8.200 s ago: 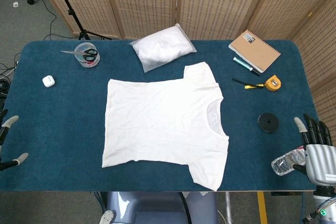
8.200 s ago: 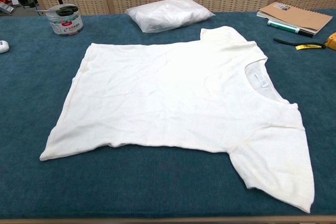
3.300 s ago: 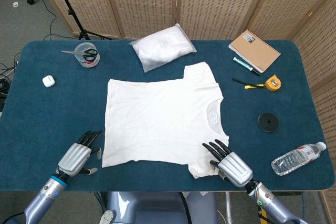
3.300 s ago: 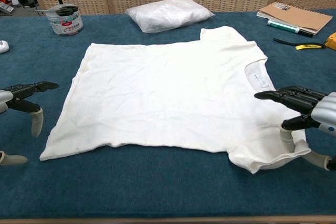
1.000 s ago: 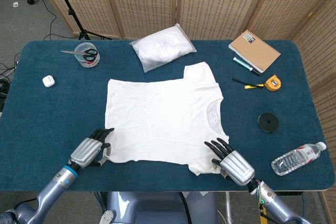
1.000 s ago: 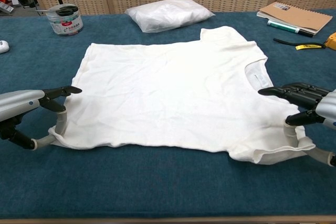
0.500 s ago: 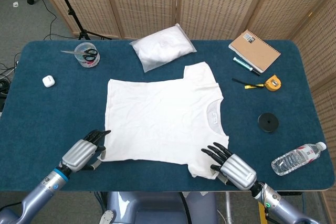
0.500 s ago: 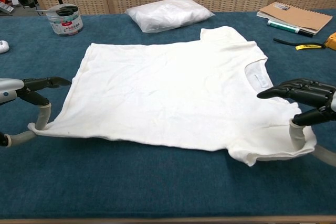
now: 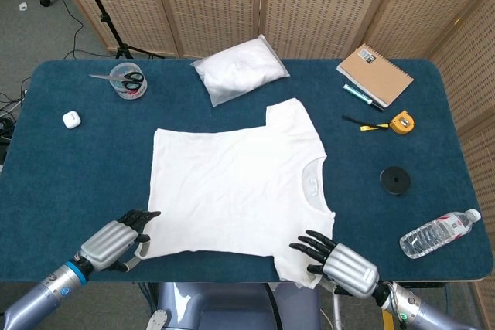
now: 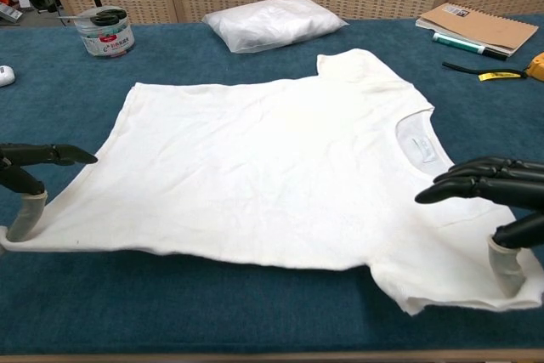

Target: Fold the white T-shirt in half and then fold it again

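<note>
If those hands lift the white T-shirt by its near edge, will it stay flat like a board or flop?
Probably flop: the white T-shirt already sags and wrinkles between the left hand and right hand pinching its near corners. It looks thin and light, so it should rise easily. The unheld far sleeve will likely drag and fold on itself.

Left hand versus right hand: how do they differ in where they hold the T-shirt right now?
The left hand pinches the white T-shirt at its near hem corner; the right hand pinches the near sleeve. In the head view, the left hand sits beside the cloth's edge, while the right hand lies over the sleeve. Both lift their edge off the table, dark fingers spread above.
</note>
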`<state>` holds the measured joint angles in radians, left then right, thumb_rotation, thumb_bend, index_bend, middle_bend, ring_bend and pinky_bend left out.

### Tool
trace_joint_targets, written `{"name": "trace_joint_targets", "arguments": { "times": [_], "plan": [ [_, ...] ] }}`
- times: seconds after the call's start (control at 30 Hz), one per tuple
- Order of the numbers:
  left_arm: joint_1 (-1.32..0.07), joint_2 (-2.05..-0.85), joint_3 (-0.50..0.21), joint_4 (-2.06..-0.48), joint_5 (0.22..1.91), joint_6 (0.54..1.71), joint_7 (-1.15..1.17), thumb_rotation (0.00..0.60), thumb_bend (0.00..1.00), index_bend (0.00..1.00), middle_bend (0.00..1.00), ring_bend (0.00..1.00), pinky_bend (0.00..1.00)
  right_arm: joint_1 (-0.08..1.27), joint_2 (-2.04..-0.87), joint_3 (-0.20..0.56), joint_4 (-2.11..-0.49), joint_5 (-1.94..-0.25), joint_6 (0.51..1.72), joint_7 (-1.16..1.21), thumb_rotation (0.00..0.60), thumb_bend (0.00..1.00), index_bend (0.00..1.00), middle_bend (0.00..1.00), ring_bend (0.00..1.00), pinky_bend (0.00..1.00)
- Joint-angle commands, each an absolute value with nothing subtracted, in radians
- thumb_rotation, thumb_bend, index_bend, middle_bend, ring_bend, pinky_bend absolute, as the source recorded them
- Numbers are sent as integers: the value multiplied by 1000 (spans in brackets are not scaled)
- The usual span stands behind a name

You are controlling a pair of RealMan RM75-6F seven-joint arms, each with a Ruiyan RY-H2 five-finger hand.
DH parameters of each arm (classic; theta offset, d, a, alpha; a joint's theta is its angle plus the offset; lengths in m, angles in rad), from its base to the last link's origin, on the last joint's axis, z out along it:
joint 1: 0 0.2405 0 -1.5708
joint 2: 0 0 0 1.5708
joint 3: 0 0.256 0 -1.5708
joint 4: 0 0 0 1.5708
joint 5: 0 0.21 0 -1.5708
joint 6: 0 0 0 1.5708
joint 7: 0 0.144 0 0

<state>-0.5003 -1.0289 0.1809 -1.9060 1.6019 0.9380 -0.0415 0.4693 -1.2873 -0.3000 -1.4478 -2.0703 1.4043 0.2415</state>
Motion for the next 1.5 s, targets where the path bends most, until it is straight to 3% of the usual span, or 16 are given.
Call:
{"name": "trace_joint_targets", "arguments": {
  "times": [0.03, 0.9, 1.2, 1.5],
  "plan": [
    [-515, -980, 204, -1928, 1637, 920, -88, 600, 784, 745, 0, 0, 0, 472, -1279, -312, -1457, -2088, 1405, 243, 600, 607, 674, 103, 0, 0],
    [-566, -917, 282, -1967, 1785, 857, -245, 600, 790, 750, 0, 0, 0, 472, -1238, -381, -1449, -2208, 1408, 168, 600, 620, 681, 138, 0, 0],
    [-556, -959, 179, -1932, 1640, 901, -187, 600, 802, 751, 0, 0, 0, 479, -1216, -295, -1481, -2075, 1420, 226, 600, 620, 681, 138, 0, 3],
    [-601, -1075, 19, -1857, 1281, 862, 41, 600, 809, 752, 0, 0, 0, 522, -1196, -145, -1480, -1837, 1354, 357, 600, 620, 681, 139, 0, 18]
  ]
}}
